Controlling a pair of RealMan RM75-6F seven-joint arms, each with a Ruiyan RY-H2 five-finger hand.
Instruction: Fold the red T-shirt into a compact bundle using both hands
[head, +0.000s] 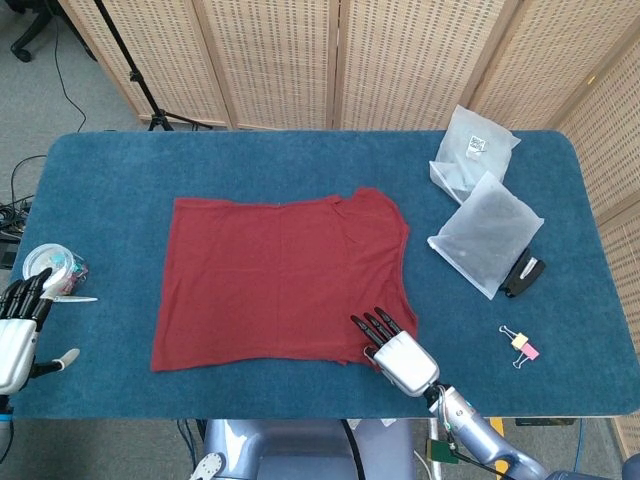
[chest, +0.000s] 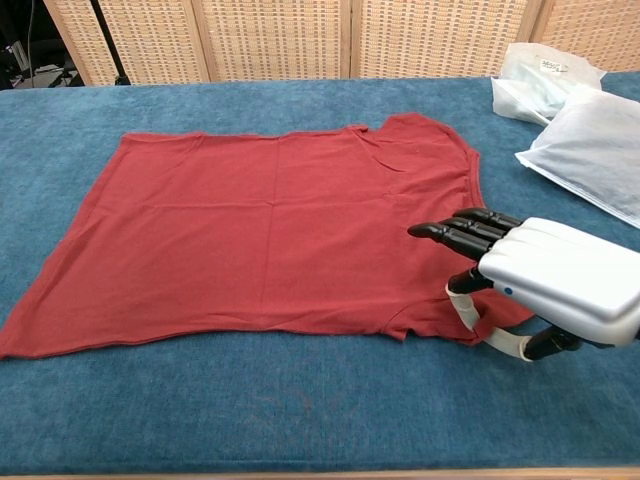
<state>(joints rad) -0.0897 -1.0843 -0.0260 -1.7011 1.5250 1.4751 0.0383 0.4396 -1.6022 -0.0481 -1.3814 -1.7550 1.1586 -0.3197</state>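
Head view shows the table (head: 120, 180), a blue napped carpet, with the red T-shirt (head: 280, 275) spread flat and thin at its middle. My right robot hand (chest: 520, 270) hooks thumb and fingers around the near sleeve corner; whether it truly pinches the cloth I cannot tell. I should gather both layers before lifting. My left robot hand (head: 18, 325) waits open, holding nothing.
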